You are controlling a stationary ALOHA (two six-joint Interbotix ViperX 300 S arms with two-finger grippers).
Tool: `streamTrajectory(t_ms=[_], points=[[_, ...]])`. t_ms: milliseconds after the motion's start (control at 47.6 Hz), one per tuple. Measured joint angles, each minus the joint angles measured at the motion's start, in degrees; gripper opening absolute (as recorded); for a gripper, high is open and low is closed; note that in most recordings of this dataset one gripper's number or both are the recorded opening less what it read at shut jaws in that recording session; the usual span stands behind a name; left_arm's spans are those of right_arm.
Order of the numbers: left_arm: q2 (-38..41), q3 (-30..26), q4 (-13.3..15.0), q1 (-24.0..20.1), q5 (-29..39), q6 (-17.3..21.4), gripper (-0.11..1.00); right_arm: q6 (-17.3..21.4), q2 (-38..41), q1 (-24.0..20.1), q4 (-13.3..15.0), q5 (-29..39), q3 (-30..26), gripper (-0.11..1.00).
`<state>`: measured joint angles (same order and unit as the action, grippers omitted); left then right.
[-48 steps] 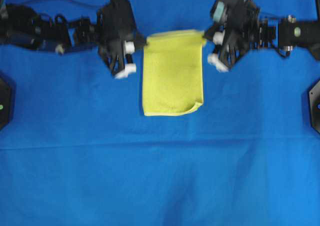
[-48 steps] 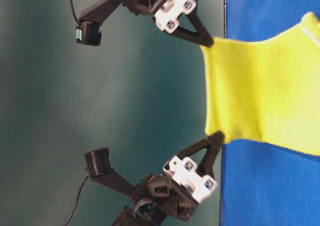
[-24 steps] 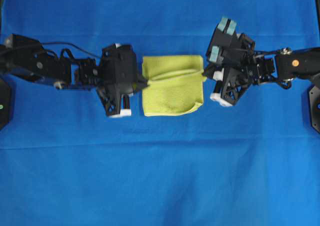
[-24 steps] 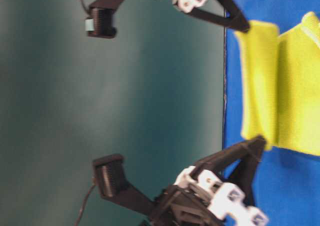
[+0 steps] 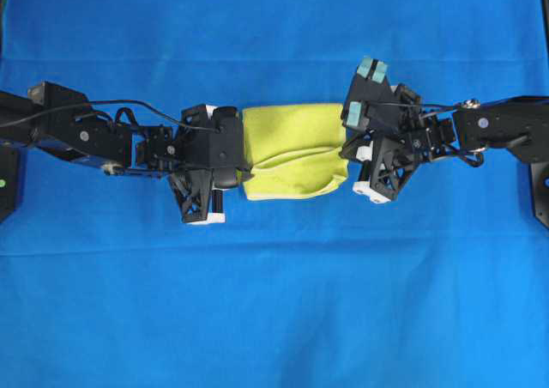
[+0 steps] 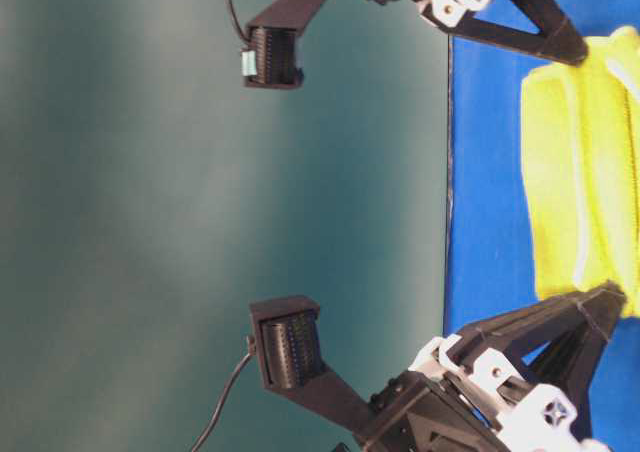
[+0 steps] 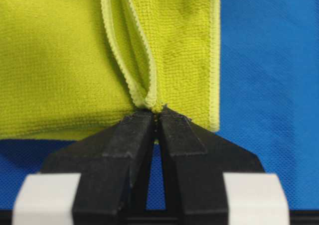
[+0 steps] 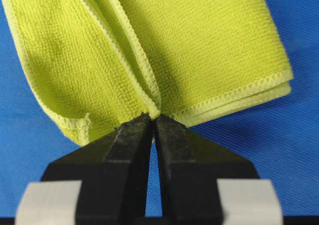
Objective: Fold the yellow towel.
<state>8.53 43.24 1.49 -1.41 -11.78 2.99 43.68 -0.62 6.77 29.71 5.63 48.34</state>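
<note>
The yellow towel [image 5: 294,150] lay near the middle of the blue bench [image 5: 274,302], already doubled into a compact wad, with a raised ridge of cloth running across it between the two arms. In the left wrist view we saw its pale hem [image 7: 137,46] looping down to a pinch point, and in the right wrist view two stacked hemmed edges lay together on the right side of the wad.

Our left claw [image 7: 156,116] was closed tight on a corner of the hem at the towel's left edge, its black fingers [image 7: 124,140] meeting with hardly a gap. Our right claw [image 8: 152,119] was closed the same way on the opposite edge, gripping a gathered fold of cloth. Both sat low, at or just above the bench cloth; the table-level view did not let us say whether they touched it.

We judged the step in hand to be laying the carried edge over onto the lower half. To do it well, we thought both claws should travel together and level, so the ridge flattened rather than bunched, and should bring the held hem flush with the near edge before letting go. The sag in the middle of the top layer suggested too little tension between the claws; drawing them slightly apart would have smoothed it. Releasing one side early seemed the main risk, since that corner could spring back and skew the fold.
</note>
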Motion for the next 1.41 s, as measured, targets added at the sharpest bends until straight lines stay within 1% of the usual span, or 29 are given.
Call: streamTrajectory(t_ms=[42,126,147,189,210,273,315,336,462,546,840,924,1008,1175,1406], points=[[0.0,-0.1,0.0,0.0,-0.3,-0.1,0.07,0.0,0.2,-0.4,0.0,-0.1,-0.1,0.04],[0.0,-0.1,0.0,0.1,-0.5,-0.1,0.19,-0.3,0.4,-1.0,0.0,-0.2,-0.4,0.07],[0.1,-0.1,0.0,0.1,-0.6,0.1,0.21,-0.4,0.4,-1.0,0.0,-0.2,-0.5,0.11],[0.1,-0.1,0.0,0.1,-0.7,0.0,0.27,-0.3,0.5,-1.1,0.0,-0.2,-0.7,0.23],[0.0,0.0,0.0,0.1,-0.7,0.0,0.3,-0.4,0.7,-1.2,0.1,-0.2,-0.8,0.31],[0.0,-0.1,0.0,0.1,-0.8,0.4,0.34,-0.4,0.7,-1.5,0.1,-0.2,-1.1,0.49],[0.1,-0.2,0.0,0.1,-0.8,0.5,0.33,-0.4,0.7,-1.7,0.0,-0.1,-1.3,0.57],[0.0,-0.2,0.0,0.1,-0.8,0.5,0.33,-0.5,0.7,-1.8,0.1,0.0,-1.4,0.58],[-0.8,-0.3,0.0,0.1,-0.6,0.7,0.33,-0.7,0.2,-3.1,0.1,1.8,-1.9,0.52],[-2.8,-0.2,0.0,0.2,-0.1,0.6,0.33,-0.7,-1.7,-4.1,0.1,4.0,-2.0,0.51],[-12.7,0.9,0.0,2.6,5.3,0.7,0.33,-0.6,-14.5,-11.2,0.1,12.1,-2.0,0.51],[-15.8,2.0,0.0,3.5,6.2,0.7,0.33,-0.7,-18.5,-12.3,0.1,13.7,-1.7,0.51],[-18.8,3.6,0.0,3.9,6.4,0.9,0.33,-0.4,-22.3,-12.4,0.5,14.8,-0.4,0.51],[-26.5,7.8,0.0,4.0,6.1,0.9,0.33,-0.7,-30.0,-11.9,3.7,15.6,3.2,0.51],[-38.8,14.4,0.0,4.0,4.8,0.9,0.33,-0.7,-42.5,-9.9,5.8,17.2,6.8,0.51]])
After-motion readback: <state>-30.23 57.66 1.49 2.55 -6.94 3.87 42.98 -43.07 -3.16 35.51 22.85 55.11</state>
